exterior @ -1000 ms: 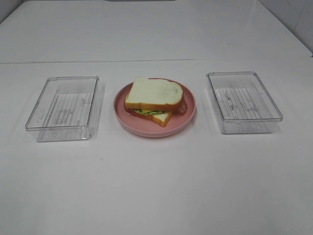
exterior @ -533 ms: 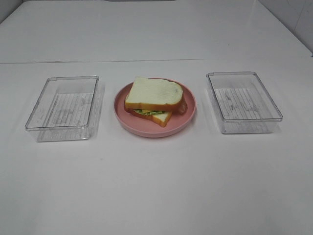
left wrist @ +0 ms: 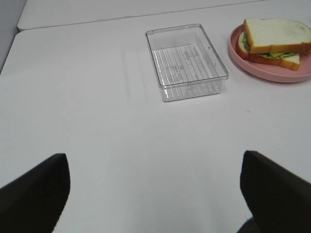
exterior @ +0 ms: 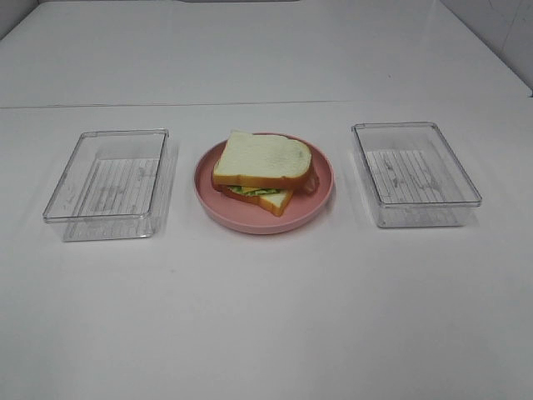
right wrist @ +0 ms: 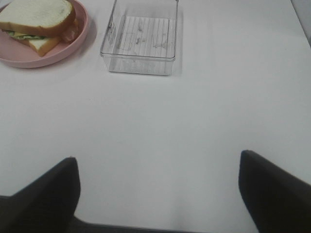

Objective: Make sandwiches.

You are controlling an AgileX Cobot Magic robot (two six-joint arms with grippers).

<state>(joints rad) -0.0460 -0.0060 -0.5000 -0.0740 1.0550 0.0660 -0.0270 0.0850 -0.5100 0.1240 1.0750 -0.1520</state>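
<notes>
Pink plate (exterior: 218, 207) in the middle of the worktop (exterior: 266, 317) has the sandwich (exterior: 262, 171) stacked on it, between two clear plastic trays (exterior: 107, 183). Left end effector (left wrist: 155, 194) and right end effector (right wrist: 158, 194) both spread wide, holding nothing.

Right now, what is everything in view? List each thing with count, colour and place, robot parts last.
sandwich: one, white bread with orange-brown crust, green lettuce and a little yellow showing between the slices, on the plate.
plate: one, pink, round, middle of the table between the two boxes.
left box: one, clear plastic, nothing in it, left of the plate.
right box: one, clear plastic, nothing in it, right of the plate.
table: one, white, under everything.
left gripper: one, black, open, above bare table, holding nothing.
right gripper: one, black, open, above bare table, holding nothing.
</notes>
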